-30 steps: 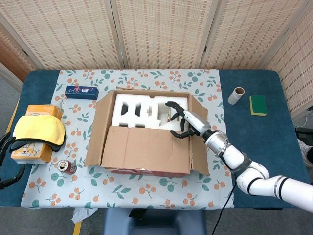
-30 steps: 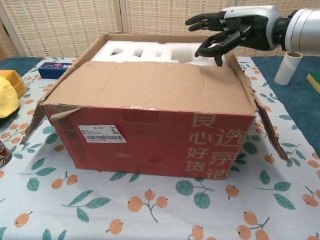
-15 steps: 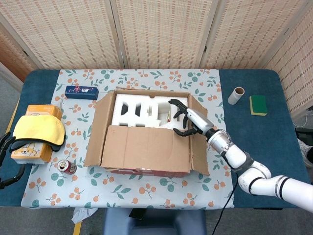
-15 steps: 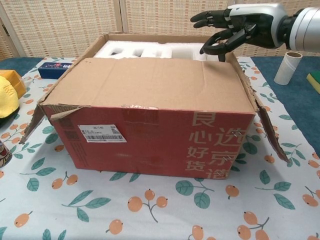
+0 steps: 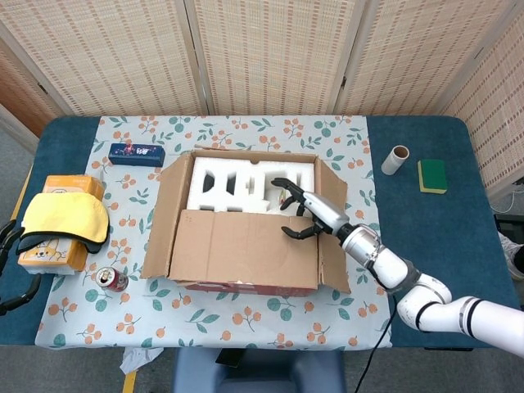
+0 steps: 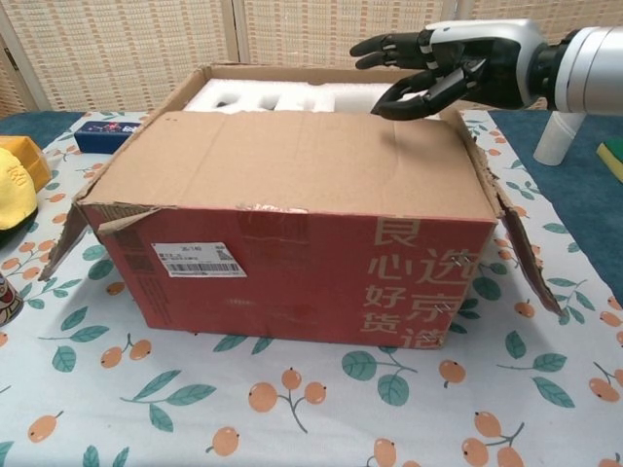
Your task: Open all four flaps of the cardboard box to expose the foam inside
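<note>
Looking down from the head view, I see the box (image 5: 246, 221) sitting in the middle of the flowered cloth (image 5: 237, 327), with its near flap (image 5: 246, 246) still lying flat over the front half while the side flaps splay outward and the white foam (image 5: 237, 184) shows in the back half. My right hand (image 5: 304, 214) reaches in from the right of the box, fingers spread apart and holding nothing, poised over the far right corner of that near flap, at the edge where cardboard meets foam; I cannot tell from here whether the fingertips touch it. Left of the box lie a blue case (image 5: 135, 153), a yellow cloth (image 5: 65, 217) draped on a carton, and a can (image 5: 112, 279); right of the box, well apart, stand a paper tube (image 5: 396, 159) and a green sponge (image 5: 432, 175). In the chest view, the box (image 6: 292, 263) fills the frame, red front toward me, the near flap (image 6: 292, 165) closed on top and the foam (image 6: 292, 95) visible behind it. My right hand (image 6: 443, 70) hangs just above the flap's far right edge, thumb and fingers (image 6: 389, 45) parted, empty. My left hand shows only at the left edge of the head view.
</note>
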Robot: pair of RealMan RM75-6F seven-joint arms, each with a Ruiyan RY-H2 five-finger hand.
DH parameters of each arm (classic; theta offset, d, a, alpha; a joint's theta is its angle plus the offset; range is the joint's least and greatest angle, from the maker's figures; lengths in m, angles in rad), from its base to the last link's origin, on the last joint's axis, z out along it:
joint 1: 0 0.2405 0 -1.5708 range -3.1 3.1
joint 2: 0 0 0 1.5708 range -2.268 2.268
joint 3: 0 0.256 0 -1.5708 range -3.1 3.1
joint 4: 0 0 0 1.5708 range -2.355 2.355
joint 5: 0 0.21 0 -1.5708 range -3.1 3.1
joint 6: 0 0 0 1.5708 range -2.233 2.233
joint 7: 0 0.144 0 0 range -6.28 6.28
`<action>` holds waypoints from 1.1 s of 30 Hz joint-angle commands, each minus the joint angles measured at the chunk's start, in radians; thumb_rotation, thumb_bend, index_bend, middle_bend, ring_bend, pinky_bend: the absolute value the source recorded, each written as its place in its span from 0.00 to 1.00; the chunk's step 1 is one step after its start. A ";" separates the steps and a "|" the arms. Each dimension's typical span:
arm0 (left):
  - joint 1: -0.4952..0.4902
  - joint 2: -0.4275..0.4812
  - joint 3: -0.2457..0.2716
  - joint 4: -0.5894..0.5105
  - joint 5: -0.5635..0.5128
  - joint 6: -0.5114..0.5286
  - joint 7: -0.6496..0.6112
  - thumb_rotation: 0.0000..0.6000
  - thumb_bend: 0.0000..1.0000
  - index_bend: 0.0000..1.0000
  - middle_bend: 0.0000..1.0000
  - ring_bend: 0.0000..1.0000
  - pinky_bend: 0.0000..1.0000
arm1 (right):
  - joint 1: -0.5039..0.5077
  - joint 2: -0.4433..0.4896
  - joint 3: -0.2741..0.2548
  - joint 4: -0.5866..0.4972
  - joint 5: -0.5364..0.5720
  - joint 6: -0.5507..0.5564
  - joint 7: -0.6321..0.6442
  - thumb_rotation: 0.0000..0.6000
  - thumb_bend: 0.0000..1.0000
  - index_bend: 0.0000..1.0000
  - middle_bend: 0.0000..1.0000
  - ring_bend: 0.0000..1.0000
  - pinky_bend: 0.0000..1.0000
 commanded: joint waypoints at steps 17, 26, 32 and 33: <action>0.006 -0.005 0.011 -0.023 0.030 0.025 0.065 1.00 0.48 0.00 0.00 0.00 0.00 | -0.084 0.186 0.019 -0.364 -0.031 0.200 -0.186 1.00 0.43 0.00 0.00 0.30 0.53; 0.010 -0.007 0.016 -0.043 0.048 0.039 0.118 1.00 0.48 0.00 0.00 0.00 0.00 | -0.161 0.299 0.007 -0.603 -0.053 0.305 -0.349 1.00 0.43 0.00 0.00 0.30 0.53; 0.012 -0.007 0.019 -0.058 0.060 0.050 0.153 1.00 0.48 0.00 0.00 0.00 0.00 | -0.223 0.349 -0.032 -0.718 -0.116 0.367 -0.421 1.00 0.43 0.00 0.00 0.29 0.53; 0.013 -0.007 0.019 -0.061 0.064 0.054 0.160 1.00 0.48 0.00 0.00 0.00 0.00 | -0.235 0.357 -0.042 -0.736 -0.131 0.376 -0.435 1.00 0.43 0.00 0.00 0.29 0.53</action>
